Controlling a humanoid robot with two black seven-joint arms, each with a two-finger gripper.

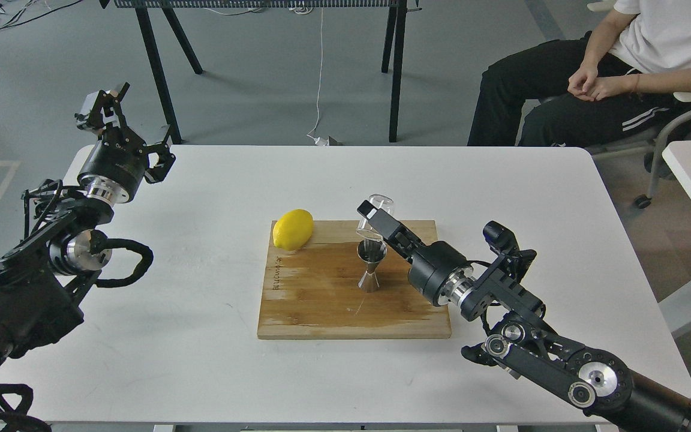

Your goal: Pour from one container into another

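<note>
On the wooden cutting board (321, 312) the steel hourglass jigger (371, 265) stands upright near the middle. Directly above its mouth hangs the small clear glass cup (376, 217), tipped steeply with its base up and its mouth down towards the jigger. My right gripper (377, 219) is shut on the cup, coming in from the right over the board. Whether anything is in the cup is too small to tell. My left gripper (105, 105) stands open and holds nothing, raised at the table's far left corner.
A yellow lemon (293, 229) lies at the board's far left corner. The board sits on a white table (201, 360). A seated person (609, 78) is beyond the far right edge, and black table legs (394, 72) stand behind.
</note>
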